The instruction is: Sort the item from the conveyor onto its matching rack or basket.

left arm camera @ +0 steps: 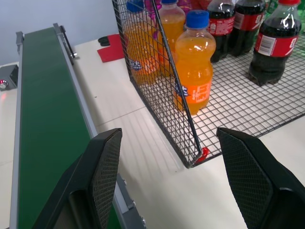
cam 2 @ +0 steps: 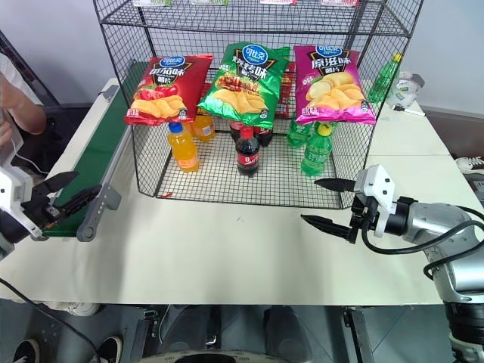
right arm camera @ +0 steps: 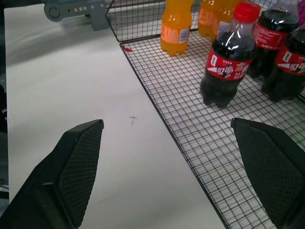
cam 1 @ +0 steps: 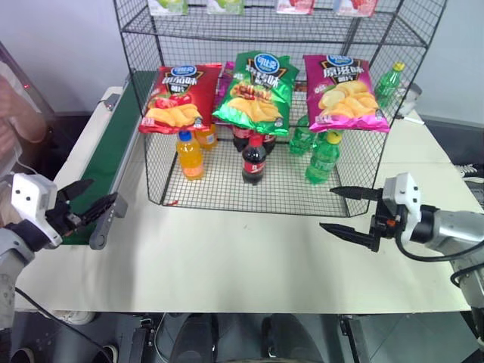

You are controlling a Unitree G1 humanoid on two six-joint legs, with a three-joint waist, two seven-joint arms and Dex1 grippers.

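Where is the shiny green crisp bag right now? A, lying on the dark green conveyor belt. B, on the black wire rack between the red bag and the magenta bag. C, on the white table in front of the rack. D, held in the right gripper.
B: the shiny green crisp bag sits on the black wire rack, flanked by the red bag and the magenta bag.

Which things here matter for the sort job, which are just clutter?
Job:
green crisp bag, on the rack
rack
conveyor
left gripper, open
right gripper, open

Clutter:
red bag
magenta bag
orange bottle
cola bottle
green bottle
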